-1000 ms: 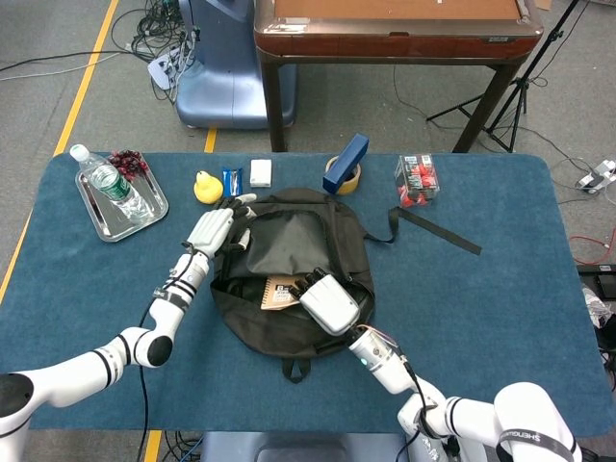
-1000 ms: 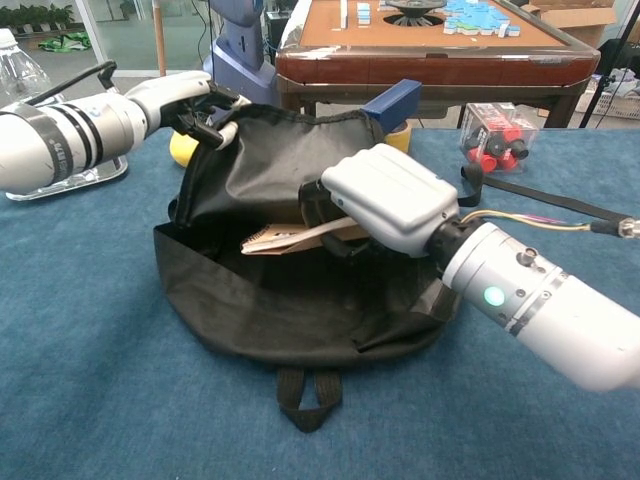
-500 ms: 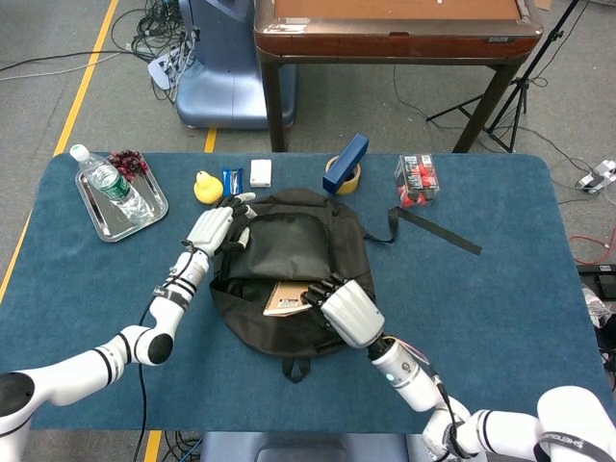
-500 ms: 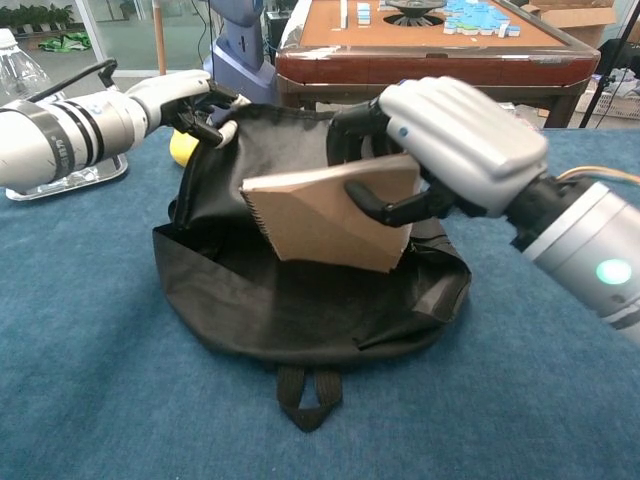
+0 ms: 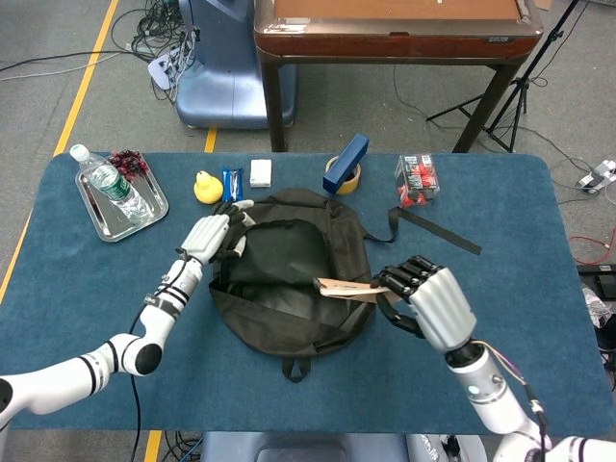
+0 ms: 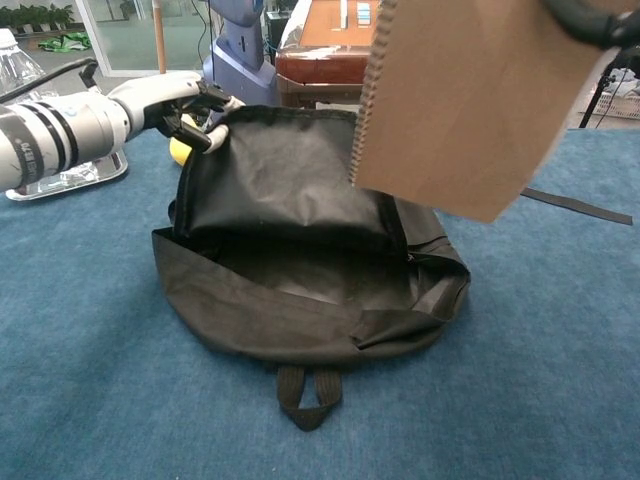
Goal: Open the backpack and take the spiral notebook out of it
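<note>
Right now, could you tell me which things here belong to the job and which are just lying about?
Job:
backpack, open, left hand gripping its top edge
notebook, held clear of it by the right hand

Lying about:
tray with bottle
duck
tape roll
blue box
clear box
white block

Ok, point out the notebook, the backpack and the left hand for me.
notebook point(image 6: 470, 100), chest view, on its brown cover.
backpack point(image 5: 289, 255), head view, on the front panel.
left hand point(image 5: 207, 234), head view, on the back of the hand.
</note>
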Controlling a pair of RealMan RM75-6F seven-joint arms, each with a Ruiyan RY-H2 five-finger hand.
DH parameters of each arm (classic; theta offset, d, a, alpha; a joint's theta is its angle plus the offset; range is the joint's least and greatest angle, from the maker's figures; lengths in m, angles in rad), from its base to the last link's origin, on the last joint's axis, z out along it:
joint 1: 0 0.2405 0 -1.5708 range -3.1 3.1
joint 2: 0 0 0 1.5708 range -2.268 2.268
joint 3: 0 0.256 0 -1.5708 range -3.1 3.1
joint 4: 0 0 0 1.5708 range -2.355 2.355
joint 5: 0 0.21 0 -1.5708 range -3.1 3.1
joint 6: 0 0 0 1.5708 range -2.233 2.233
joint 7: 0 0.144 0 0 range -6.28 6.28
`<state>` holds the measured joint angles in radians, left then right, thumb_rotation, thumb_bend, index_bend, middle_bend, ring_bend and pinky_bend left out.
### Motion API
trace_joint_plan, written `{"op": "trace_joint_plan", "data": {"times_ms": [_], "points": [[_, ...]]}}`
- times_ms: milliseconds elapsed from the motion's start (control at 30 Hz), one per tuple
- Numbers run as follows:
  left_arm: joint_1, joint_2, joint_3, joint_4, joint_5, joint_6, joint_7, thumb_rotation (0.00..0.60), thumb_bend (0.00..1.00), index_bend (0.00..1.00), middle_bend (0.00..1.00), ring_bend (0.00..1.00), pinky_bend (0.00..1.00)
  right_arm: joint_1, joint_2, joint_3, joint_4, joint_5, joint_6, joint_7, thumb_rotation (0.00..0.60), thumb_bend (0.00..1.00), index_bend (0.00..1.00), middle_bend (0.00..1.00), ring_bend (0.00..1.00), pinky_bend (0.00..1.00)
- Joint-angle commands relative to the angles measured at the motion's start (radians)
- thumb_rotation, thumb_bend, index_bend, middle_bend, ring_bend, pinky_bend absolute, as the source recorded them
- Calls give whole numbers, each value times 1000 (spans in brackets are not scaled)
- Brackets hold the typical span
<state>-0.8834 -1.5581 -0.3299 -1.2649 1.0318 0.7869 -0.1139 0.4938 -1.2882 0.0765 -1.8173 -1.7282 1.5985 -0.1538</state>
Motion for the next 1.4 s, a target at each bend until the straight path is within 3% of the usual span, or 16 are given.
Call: {"op": "trace_joint_plan", "data": {"times_ms": [33, 200, 333, 600, 900, 1400], "points": [[19, 44, 16, -54, 11, -9, -1, 600, 496, 309, 125, 57, 7, -45, 82, 25, -52, 0, 47, 18, 600, 621, 975, 670, 612, 551], [36, 114, 33, -141, 4, -34, 6, 600, 292, 150, 93, 47, 7, -70, 139, 50, -64, 37, 51, 24, 600, 621, 975, 669, 612, 551], [53, 172, 42, -216, -6, -37, 12, 600, 223, 58, 74, 46, 7, -74, 150, 61, -44, 61, 23, 27, 600, 621, 975, 669, 613, 551], [128, 297, 79, -346, 5, -2, -4, 499, 198, 32, 72, 47, 10, -74, 136, 94, 32, 125, -26, 44, 600, 621, 975, 668, 613, 551], [205, 360, 99, -348, -10, 80, -18, 488, 193, 32, 72, 46, 10, -56, 108, 88, 140, 135, -104, 20, 600, 621, 975, 669, 613, 551], [290, 417, 115, -349, -6, 130, -61, 488, 191, 32, 73, 46, 10, 44, -97, 75, 514, 83, -215, -41, 600, 621, 975, 669, 613, 551]]}}
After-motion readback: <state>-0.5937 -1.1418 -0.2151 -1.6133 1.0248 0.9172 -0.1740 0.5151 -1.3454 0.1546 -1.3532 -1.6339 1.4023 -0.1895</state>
